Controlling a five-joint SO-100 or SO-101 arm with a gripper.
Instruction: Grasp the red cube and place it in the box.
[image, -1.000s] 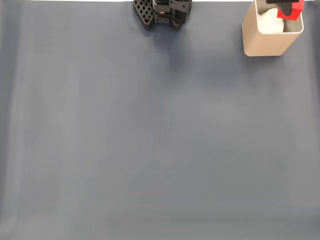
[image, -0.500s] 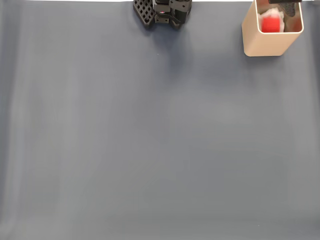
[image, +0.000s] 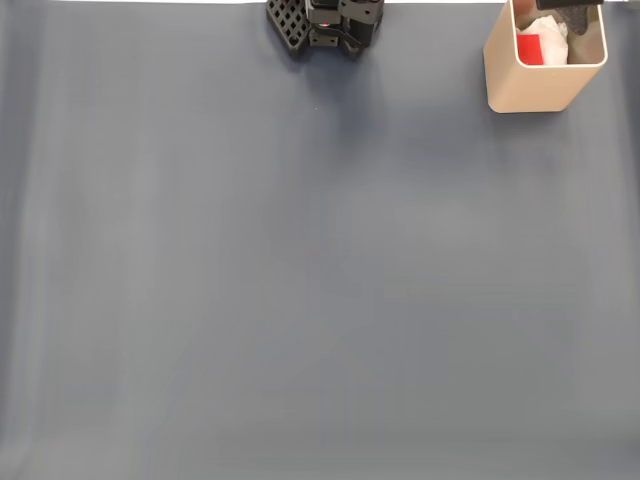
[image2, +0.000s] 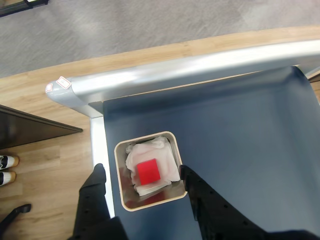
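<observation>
The red cube lies loose inside the box, on crumpled white paper. In the wrist view my gripper hangs open above the box, one black finger outside its left wall and the other outside its right corner, neither touching the cube. In the fixed view the beige box stands at the top right corner of the mat, with the red cube showing inside it. A black part of my arm sits over the box's far rim.
A second black gripper is at the top centre of the fixed view. A dark blue-grey mat covers the table. In the wrist view the table's metal edge runs just beyond the box, with wooden floor past it.
The cube left my gripper above the box, fell in, and now rests on the white paper. The gripper has opened.
</observation>
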